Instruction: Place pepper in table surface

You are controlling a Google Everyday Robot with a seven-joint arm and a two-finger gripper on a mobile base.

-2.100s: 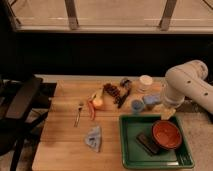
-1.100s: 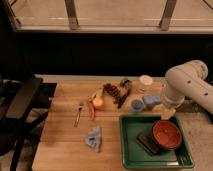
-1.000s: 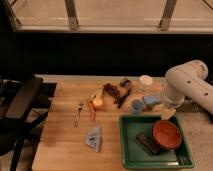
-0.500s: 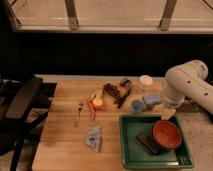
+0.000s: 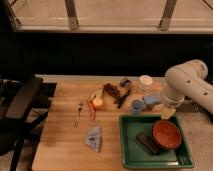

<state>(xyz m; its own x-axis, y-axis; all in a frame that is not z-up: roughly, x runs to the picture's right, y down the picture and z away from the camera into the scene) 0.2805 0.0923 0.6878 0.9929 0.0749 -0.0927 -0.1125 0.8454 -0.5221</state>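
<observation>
The end effector [image 5: 167, 111] hangs at the tray's [image 5: 129, 156] far right corner, just above the red bowl [image 5: 166, 134]. Whether it is spread or closed, I cannot tell. The pepper [image 5: 91, 109] lies well apart on the desk [image 5: 60, 145], touching the fruit [image 5: 97, 102], I think. A reach across could topple the blue cup [image 5: 144, 102] between them or nudge the fruit and roll it away. Nothing has moved since the earlier frames, and the arm is just as it was.

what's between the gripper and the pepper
In the camera view, a small blue cup and a blue container stand between the gripper, over the tray's far edge, and the pepper; the rest is bare table surface.
</observation>
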